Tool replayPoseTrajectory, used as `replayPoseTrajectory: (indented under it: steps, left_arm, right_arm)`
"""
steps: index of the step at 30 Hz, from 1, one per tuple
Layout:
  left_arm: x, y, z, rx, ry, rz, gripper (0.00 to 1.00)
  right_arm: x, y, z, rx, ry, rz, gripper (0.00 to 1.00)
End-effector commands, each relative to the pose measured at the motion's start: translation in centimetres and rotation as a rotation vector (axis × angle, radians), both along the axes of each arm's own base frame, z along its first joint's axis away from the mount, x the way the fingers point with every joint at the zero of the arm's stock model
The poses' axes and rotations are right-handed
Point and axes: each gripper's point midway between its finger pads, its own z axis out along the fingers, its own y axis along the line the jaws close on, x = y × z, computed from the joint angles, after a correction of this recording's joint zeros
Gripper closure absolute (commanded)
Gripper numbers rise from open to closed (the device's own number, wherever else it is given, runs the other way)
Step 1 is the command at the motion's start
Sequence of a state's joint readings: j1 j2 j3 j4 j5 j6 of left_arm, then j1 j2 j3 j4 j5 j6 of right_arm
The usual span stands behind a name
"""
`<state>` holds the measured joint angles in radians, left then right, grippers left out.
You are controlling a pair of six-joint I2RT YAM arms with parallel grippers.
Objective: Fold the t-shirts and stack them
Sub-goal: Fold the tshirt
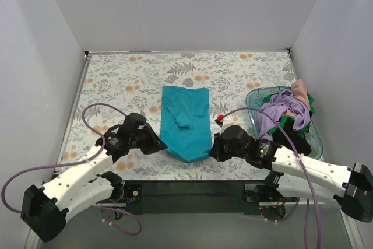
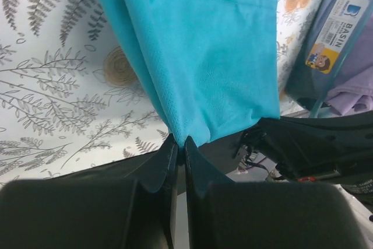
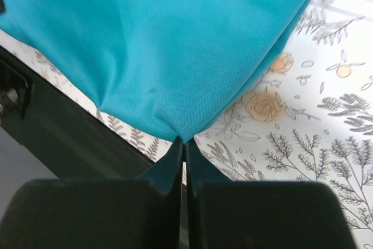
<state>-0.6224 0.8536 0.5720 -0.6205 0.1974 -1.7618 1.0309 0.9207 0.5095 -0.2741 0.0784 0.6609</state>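
Where teal t-shirt (image 1: 185, 122) meets near table (image 1: 145, 170) edge, left pincer (image 2: 179, 144), right pincer (image 3: 184, 143) clamp its 2 hem corners.

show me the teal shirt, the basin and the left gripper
teal shirt (image 1: 185, 122), top view, middle of the cloth
basin (image 2: 338, 33), left wrist view, label on its wall
left gripper (image 2: 179, 142), left wrist view, between fingertips pinching the shirt's edge

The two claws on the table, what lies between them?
The near end of the teal t-shirt spans from left claw to right claw, each pinching a corner; the top view shows it.
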Motion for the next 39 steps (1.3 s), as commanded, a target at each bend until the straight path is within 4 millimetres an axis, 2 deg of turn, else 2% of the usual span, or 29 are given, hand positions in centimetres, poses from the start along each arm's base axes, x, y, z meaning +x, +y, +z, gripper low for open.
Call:
replayPoseTrajectory:
  steps: [1, 3, 4, 7, 8, 9, 10, 11, 12, 13, 14, 15, 17, 18, 19, 22, 23, 25, 26, 27, 28, 29, 31, 32, 34, 35, 36, 37, 39]
  left_arm:
    - [1.8, -1.1, 3.0, -0.023, -0.080, -0.012, 1.00]
    - [3.1, -1.4, 3.8, -0.016, -0.112, 0.005, 1.00]
    - [4.0, -1.7, 5.3, -0.028, -0.150, 0.017, 1.00]
    - [5.7, -1.9, 6.0, 0.009, -0.169, 0.041, 1.00]
    - [6.5, -2.2, 7.3, 0.002, -0.194, 0.050, 1.00]
    - [7.1, -2.3, 7.2, 0.019, -0.193, 0.060, 1.00]
    - [7.9, -2.1, 7.5, 0.035, -0.210, 0.085, 1.00]
    - [8.6, -2.4, 8.8, 0.020, -0.237, 0.092, 1.00]
    - [9.2, -2.7, 8.6, 0.031, -0.233, 0.087, 1.00]
    - [9.6, -3.1, 9.1, 0.025, -0.243, 0.082, 1.00]
    - [10.1, -3.2, 9.1, 0.034, -0.246, 0.086, 1.00]
    - [10.7, -3.4, 10.0, 0.029, -0.258, 0.093, 1.00]
    - [12.0, -3.1, 9.1, 0.070, -0.247, 0.124, 1.00]
    - [12.5, -3.1, 9.5, 0.071, -0.252, 0.139, 1.00]
    - [13.3, -2.8, 9.0, 0.087, -0.243, 0.155, 1.00]
    - [15.3, -2.0, 9.4, 0.091, -0.255, 0.192, 1.00]
    - [15.9, -1.9, 8.9, 0.098, -0.241, 0.197, 1.00]
    - [17.3, -1.1, 9.2, 0.094, -0.243, 0.228, 1.00]
    - [17.9, -0.8, 8.5, 0.105, -0.230, 0.234, 1.00]
    - [18.4, -0.6, 8.5, 0.106, -0.227, 0.241, 1.00]
    - [19.2, 0.1, 8.3, 0.111, -0.228, 0.262, 1.00]
    - [19.6, -0.1, 8.6, 0.095, -0.229, 0.245, 1.00]
    - [20.9, 0.7, 7.8, 0.101, -0.209, 0.271, 1.00]
    - [21.3, 0.8, 7.6, 0.101, -0.205, 0.273, 1.00]
    - [22.6, 1.0, 6.9, 0.105, -0.188, 0.275, 1.00]
    - [23.0, 1.0, 6.5, 0.109, -0.178, 0.274, 1.00]
    - [23.6, 1.1, 6.6, 0.109, -0.184, 0.275, 1.00]
    - [24.2, 1.1, 5.5, 0.122, -0.161, 0.279, 1.00]
    - [25.3, 1.5, 5.2, 0.132, -0.162, 0.297, 1.00]
  right_arm:
    - [2.7, 0.1, 4.2, 0.044, -0.106, -0.122, 0.99]
    - [3.9, -0.1, 6.1, 0.059, -0.157, -0.163, 0.99]
    - [4.4, -0.1, 6.8, 0.060, -0.180, -0.168, 0.99]
    - [6.7, -1.0, 9.1, 0.059, -0.252, -0.234, 0.99]
    - [7.3, -1.1, 9.3, 0.054, -0.252, -0.241, 0.99]
    - [8.7, -2.0, 9.7, 0.051, -0.259, -0.281, 0.99]
    - [9.5, -2.1, 10.6, 0.061, -0.269, -0.285, 0.99]
    - [9.9, -1.8, 10.5, 0.056, -0.259, -0.256, 0.99]
    - [11.0, -2.5, 10.8, 0.054, -0.265, -0.278, 0.99]
    - [11.9, -2.4, 11.8, 0.076, -0.283, -0.279, 0.99]
    - [12.3, -2.0, 11.5, 0.070, -0.274, -0.247, 0.99]
    - [13.4, -2.5, 11.7, 0.069, -0.277, -0.265, 0.99]
    - [14.7, -2.0, 12.3, 0.083, -0.280, -0.247, 0.99]
    - [15.6, -2.3, 12.6, 0.079, -0.289, -0.254, 0.99]
    - [16.0, -2.2, 12.7, 0.079, -0.291, -0.248, 0.99]
    - [17.8, -1.5, 13.5, 0.097, -0.297, -0.214, 0.99]
    - [18.3, -1.0, 13.2, 0.101, -0.291, -0.203, 0.99]
    - [19.6, -1.0, 14.1, 0.115, -0.306, -0.209, 0.99]
    - [20.1, -0.8, 13.8, 0.114, -0.296, -0.208, 0.99]
    - [21.0, -1.0, 14.5, 0.125, -0.314, -0.220, 0.99]
    - [21.4, -1.0, 14.8, 0.128, -0.319, -0.225, 0.99]
    - [22.0, -0.8, 14.2, 0.122, -0.310, -0.221, 0.99]
    - [23.1, -0.9, 15.0, 0.132, -0.321, -0.220, 0.99]
    - [23.6, -0.6, 14.3, 0.133, -0.300, -0.205, 0.99]
    - [24.9, -0.6, 14.8, 0.140, -0.308, -0.207, 0.99]
    - [25.5, -0.3, 13.7, 0.129, -0.288, -0.188, 0.99]
    - [26.1, -0.3, 13.5, 0.131, -0.283, -0.185, 0.99]
    - [26.6, -0.1, 13.3, 0.133, -0.279, -0.178, 0.99]
    - [28.2, 0.6, 12.4, 0.137, -0.264, -0.151, 0.99]
